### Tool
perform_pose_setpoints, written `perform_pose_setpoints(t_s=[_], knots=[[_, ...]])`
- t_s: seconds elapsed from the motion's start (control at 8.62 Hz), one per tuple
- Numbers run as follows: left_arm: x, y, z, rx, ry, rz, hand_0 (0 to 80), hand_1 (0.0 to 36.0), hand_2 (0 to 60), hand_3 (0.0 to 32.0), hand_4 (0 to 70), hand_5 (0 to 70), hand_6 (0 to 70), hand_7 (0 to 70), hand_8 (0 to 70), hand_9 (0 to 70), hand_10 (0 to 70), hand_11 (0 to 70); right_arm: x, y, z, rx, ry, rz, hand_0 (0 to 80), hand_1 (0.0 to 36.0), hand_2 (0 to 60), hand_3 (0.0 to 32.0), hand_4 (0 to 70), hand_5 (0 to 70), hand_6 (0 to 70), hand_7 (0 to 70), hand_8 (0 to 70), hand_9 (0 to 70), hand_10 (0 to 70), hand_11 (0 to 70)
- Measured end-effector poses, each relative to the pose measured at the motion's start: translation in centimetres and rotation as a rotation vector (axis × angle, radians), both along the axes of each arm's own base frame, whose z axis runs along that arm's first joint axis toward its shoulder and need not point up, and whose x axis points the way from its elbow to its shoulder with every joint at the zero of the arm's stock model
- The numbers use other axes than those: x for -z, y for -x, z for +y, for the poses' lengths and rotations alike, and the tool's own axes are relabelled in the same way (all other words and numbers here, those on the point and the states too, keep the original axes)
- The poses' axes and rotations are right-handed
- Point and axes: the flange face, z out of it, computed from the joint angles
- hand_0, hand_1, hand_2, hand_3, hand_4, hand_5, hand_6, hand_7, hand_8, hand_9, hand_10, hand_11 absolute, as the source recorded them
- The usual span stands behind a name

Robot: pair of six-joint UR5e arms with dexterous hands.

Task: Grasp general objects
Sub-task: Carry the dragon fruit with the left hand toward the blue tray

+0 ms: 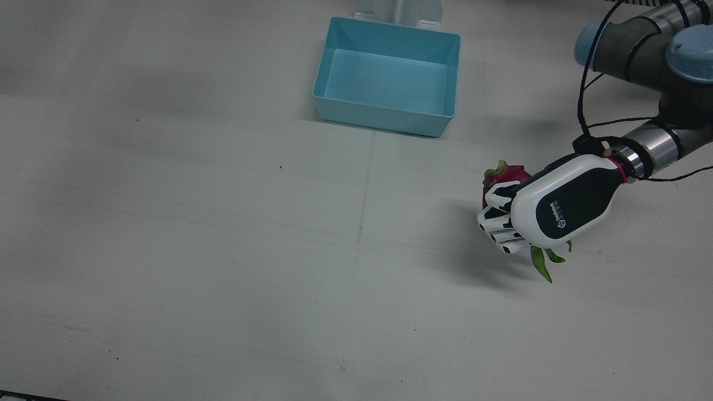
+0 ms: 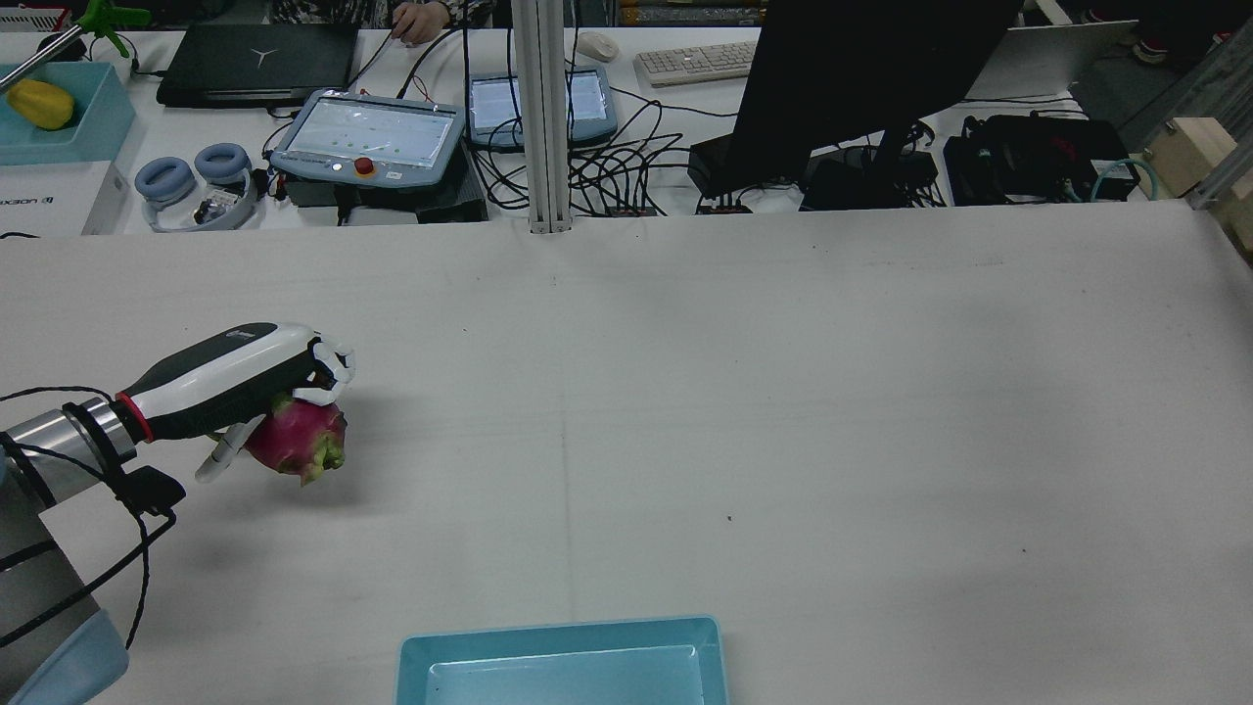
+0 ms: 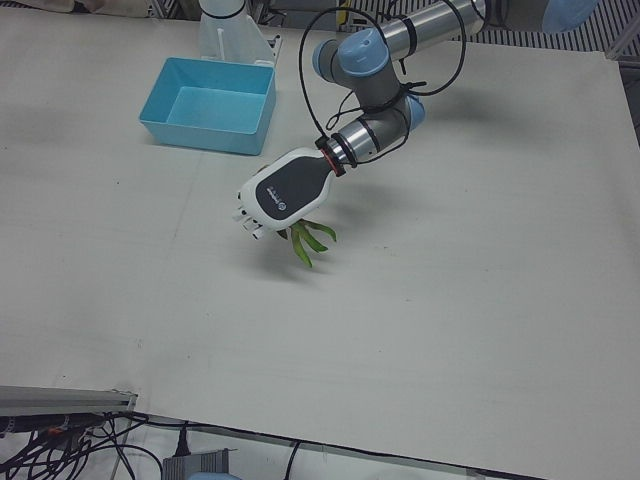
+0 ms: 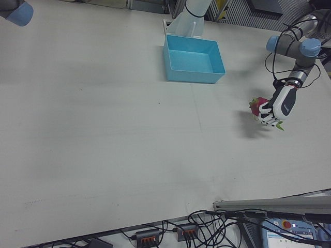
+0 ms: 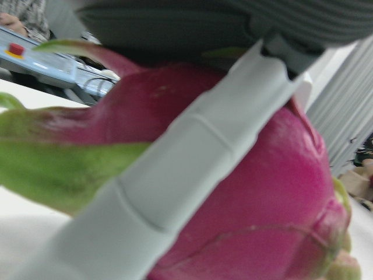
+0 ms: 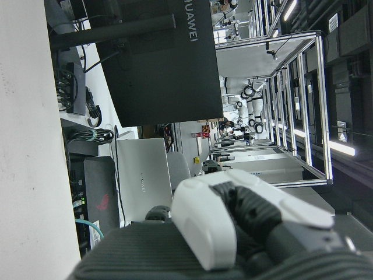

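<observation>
Item: dragon fruit (image 2: pixel 294 439). Location: under the palm of the left hand (image 2: pixel 240 377), enclosed by it, well in from the edges of the white surface (image 1: pixel 223 250) on the robot's left half.

Hold: the left hand is closed on the fruit from above. The fingers (image 1: pixel 498 214) curl over the far side while another finger (image 5: pixel 175 175) crosses the near flank diagonally, as the left hand view shows close up. An over-the-top wrap likely suits the bulging, rounded body, which a sideways pinch could squeeze out. A shadow lies on the surface just below the hand, which suggests the fruit is raised well clear of it.

Appearance: deep magenta skin, smooth and slightly glossy, oval in outline. Green leafy scales (image 3: pixel 308 240) hang from the end below the wrist side of the hand; a paler green-tipped stub shows at the opposite end beyond the fingers. The skin looks firm and the scales look flexible, so the fingers are best borne on the body, not the scales.

Receptacle: blue bin (image 1: pixel 387 83), open-topped, well apart from the hand, toward the robot's base and the middle of the surface. It is probably the drop point.

Right hand (image 6: pixel 233 227): seen only in its own camera. It appears idle with nothing held, but whether its fingers are spread or curled cannot be told.
</observation>
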Motion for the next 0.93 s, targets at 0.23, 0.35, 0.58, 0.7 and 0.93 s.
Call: perform_pose_setpoints(t_s=[0.23,0.35,0.58,0.7,0.93], knots=[[2.6,-1.2,1.4,-0.145,-0.059,0.105,80.0,36.0,60.0,0.0,70.0,70.0,70.0,70.0,70.0,70.0,70.0,70.0,0.0,0.0,0.0,-0.001,0.000,0.000,0.0,0.0,0.0,0.0,0.0,0.0,0.0,0.0,0.0,0.0,0.0,0.0],[3.7,-3.1,2.8,-0.225,-0.079,0.159,80.0,36.0,60.0,0.0,70.0,70.0,70.0,70.0,70.0,70.0,70.0,70.0,0.0,0.0,0.0,-0.001,0.000,0.000,0.0,0.0,0.0,0.0,0.0,0.0,0.0,0.0,0.0,0.0,0.0,0.0],[5.6,-7.2,6.0,-0.381,-0.112,0.287,80.0,36.0,60.0,0.0,70.0,70.0,70.0,70.0,70.0,70.0,70.0,70.0,0.0,0.0,0.0,0.000,0.000,0.000,0.0,0.0,0.0,0.0,0.0,0.0,0.0,0.0,0.0,0.0,0.0,0.0],[6.8,-9.0,7.8,-0.454,-0.129,0.351,80.0,36.0,60.0,0.0,70.0,70.0,70.0,70.0,70.0,70.0,70.0,70.0,0.0,0.0,0.0,0.000,0.000,0.000,0.0,0.0,0.0,0.0,0.0,0.0,0.0,0.0,0.0,0.0,0.0,0.0],[9.2,-12.6,12.3,-0.610,-0.171,0.489,80.0,36.0,60.0,0.0,70.0,70.0,70.0,70.0,70.0,70.0,70.0,70.0,0.0,0.0,0.0,-0.001,0.000,0.000,0.0,0.0,0.0,0.0,0.0,0.0,0.0,0.0,0.0,0.0,0.0,0.0]])
